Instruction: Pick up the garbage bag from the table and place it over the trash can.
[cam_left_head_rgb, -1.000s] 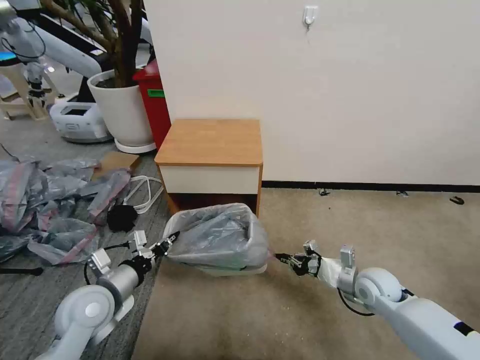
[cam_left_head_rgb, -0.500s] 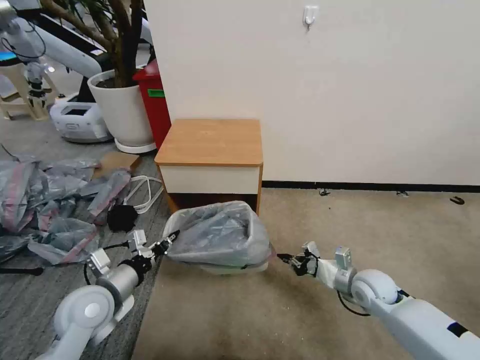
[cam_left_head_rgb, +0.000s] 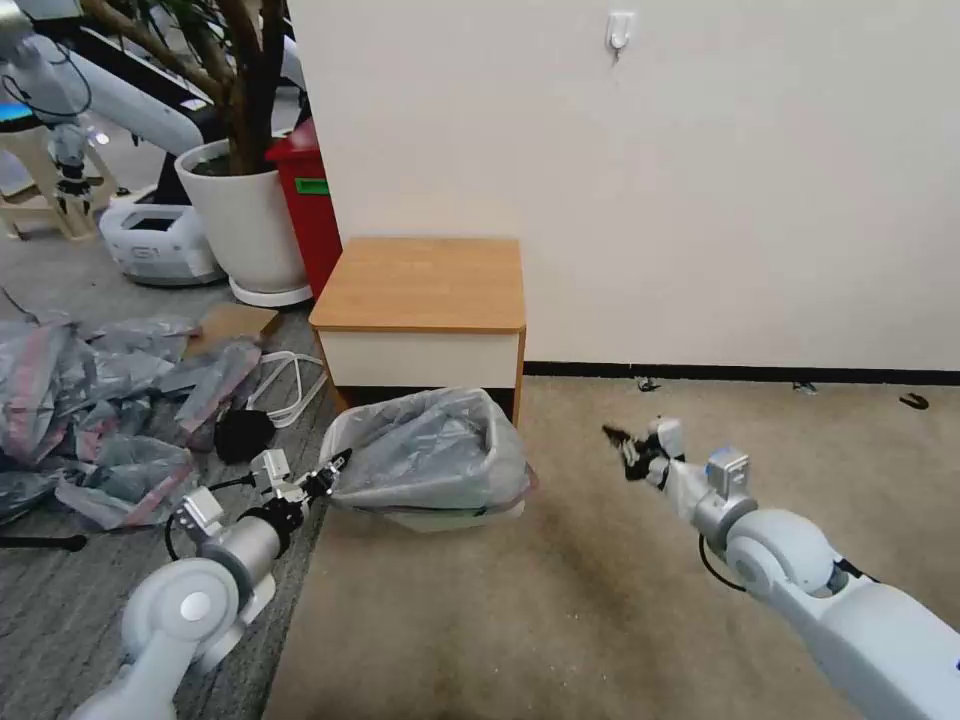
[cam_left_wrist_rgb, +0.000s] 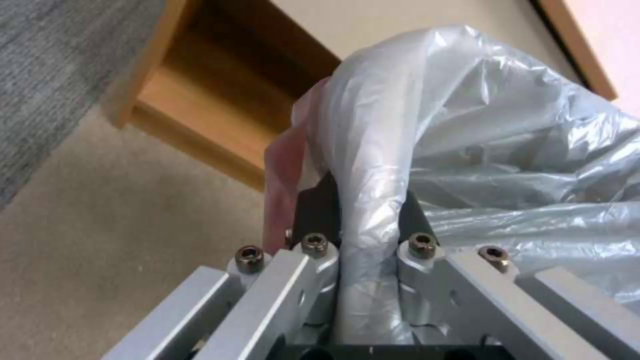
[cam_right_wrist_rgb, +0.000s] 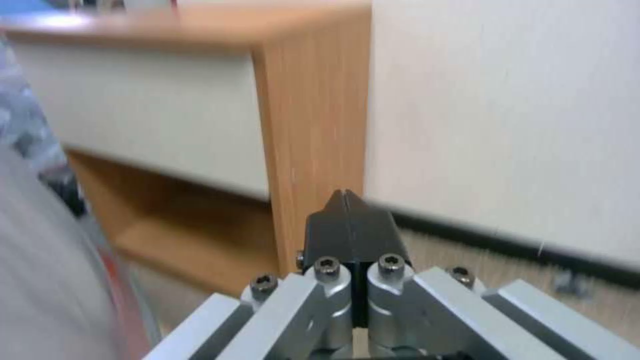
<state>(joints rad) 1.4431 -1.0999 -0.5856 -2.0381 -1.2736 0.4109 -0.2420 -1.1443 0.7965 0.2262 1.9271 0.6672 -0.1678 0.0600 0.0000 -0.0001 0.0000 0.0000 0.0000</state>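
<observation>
The grey translucent garbage bag (cam_left_head_rgb: 430, 455) with its pink-red band is draped over the cream trash can (cam_left_head_rgb: 455, 518), which stands on the carpet in front of the table (cam_left_head_rgb: 420, 285). My left gripper (cam_left_head_rgb: 335, 470) is at the can's left side, shut on the bag's rim. The left wrist view shows a fold of the garbage bag (cam_left_wrist_rgb: 373, 150) pinched in that gripper (cam_left_wrist_rgb: 353, 205). My right gripper (cam_left_head_rgb: 612, 434) hovers to the right of the can, apart from the bag, shut and holding nothing. In the right wrist view this gripper (cam_right_wrist_rgb: 347, 200) points at the table's side panel (cam_right_wrist_rgb: 313, 125).
A heap of similar grey-pink bags (cam_left_head_rgb: 90, 400) lies on the floor at left, with a black object (cam_left_head_rgb: 243, 435) and a white cable (cam_left_head_rgb: 290, 385) beside it. A white plant pot (cam_left_head_rgb: 245, 215) and a red bin (cam_left_head_rgb: 310, 200) stand behind. Open carpet (cam_left_head_rgb: 760, 430) lies to the right.
My right gripper has come off the bag's right edge and risen back toward the wall. The bag and the can have shifted a little toward the table. The left gripper keeps its hold.
</observation>
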